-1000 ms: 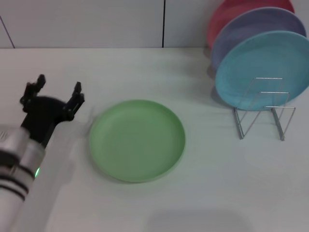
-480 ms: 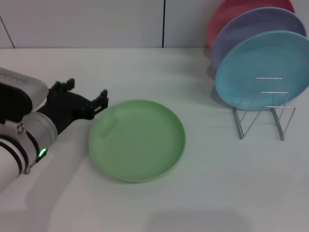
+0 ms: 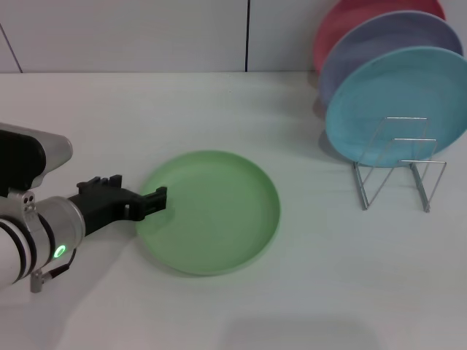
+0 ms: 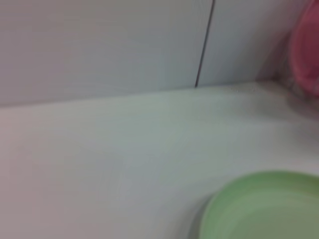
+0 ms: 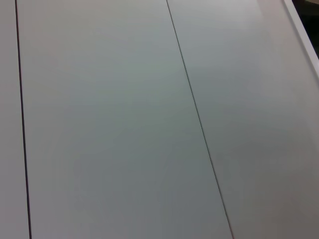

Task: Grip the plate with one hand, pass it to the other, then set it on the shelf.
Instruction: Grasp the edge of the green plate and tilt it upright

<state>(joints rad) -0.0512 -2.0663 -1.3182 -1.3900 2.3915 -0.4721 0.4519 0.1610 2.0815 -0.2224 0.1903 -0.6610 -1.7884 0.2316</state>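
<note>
The white table carries a light green plate lying flat near its middle. Off to the right stands a silver wire rack, well apart from the green plate, with a light blue plate, a lavender plate and a pink plate upright, one behind another.

A plain light green plate is seen on a white table, with light blue, lavender and pink plates on a silver wire rack.
</note>
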